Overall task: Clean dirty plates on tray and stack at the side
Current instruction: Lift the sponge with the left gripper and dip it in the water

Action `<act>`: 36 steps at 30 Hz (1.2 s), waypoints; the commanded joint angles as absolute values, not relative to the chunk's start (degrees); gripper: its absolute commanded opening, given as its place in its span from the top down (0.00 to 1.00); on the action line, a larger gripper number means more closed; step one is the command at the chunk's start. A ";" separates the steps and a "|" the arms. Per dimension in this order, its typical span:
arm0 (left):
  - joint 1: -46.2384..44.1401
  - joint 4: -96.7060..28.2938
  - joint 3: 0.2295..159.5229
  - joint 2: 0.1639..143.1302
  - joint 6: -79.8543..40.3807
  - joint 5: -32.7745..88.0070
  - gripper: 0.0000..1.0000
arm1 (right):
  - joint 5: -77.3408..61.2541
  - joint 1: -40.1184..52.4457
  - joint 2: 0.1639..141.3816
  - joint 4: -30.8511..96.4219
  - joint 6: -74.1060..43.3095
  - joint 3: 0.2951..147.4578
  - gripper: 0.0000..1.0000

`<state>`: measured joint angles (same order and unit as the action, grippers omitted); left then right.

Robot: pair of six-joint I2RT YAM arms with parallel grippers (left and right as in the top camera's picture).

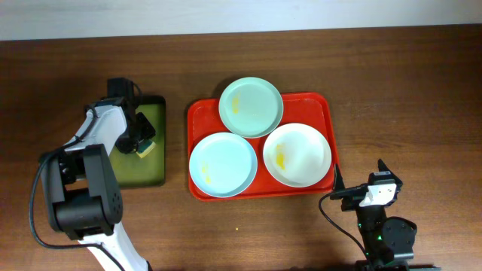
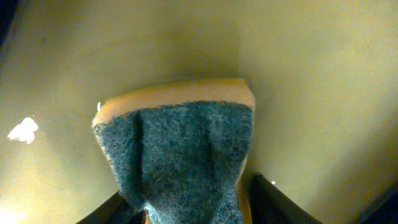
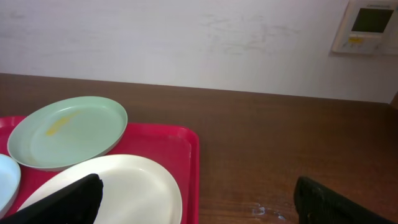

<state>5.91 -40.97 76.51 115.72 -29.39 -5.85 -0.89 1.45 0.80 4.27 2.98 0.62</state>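
- Honestly, barely started: all three plates sit on the red tray (image 1: 203,113), and nothing is stacked at the side.
- Each one shows a yellow smear: the green plate (image 1: 251,107) at the back, the blue plate (image 1: 223,164) front left, the white plate (image 1: 297,154) front right.
- Left gripper (image 1: 141,143) is down over the small green tray (image 1: 151,169), half closed and pinching the sponge (image 2: 186,143); the scrubby face looks creased from the squeeze.
- Right gripper (image 3: 199,199) is spread wide and holds nothing, parked over the desk (image 1: 414,90) near the red tray's front right corner.
- What's left, I'd say: wiping every plate, then stacking.
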 commanded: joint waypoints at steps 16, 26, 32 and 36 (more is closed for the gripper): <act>6.17 -41.45 77.38 117.05 -28.69 -12.91 1.00 | -0.78 1.10 0.36 4.56 2.52 0.32 0.01; 6.15 -55.24 90.17 108.05 -25.15 -9.56 1.00 | -0.80 1.10 0.36 4.56 2.55 0.32 0.01; 6.07 -54.54 92.20 100.16 -21.10 -1.39 1.00 | -0.78 1.10 0.36 4.56 2.52 0.32 0.01; 6.07 -54.76 90.98 100.18 -21.10 -1.45 1.00 | -0.78 1.10 0.36 4.56 2.55 0.32 0.01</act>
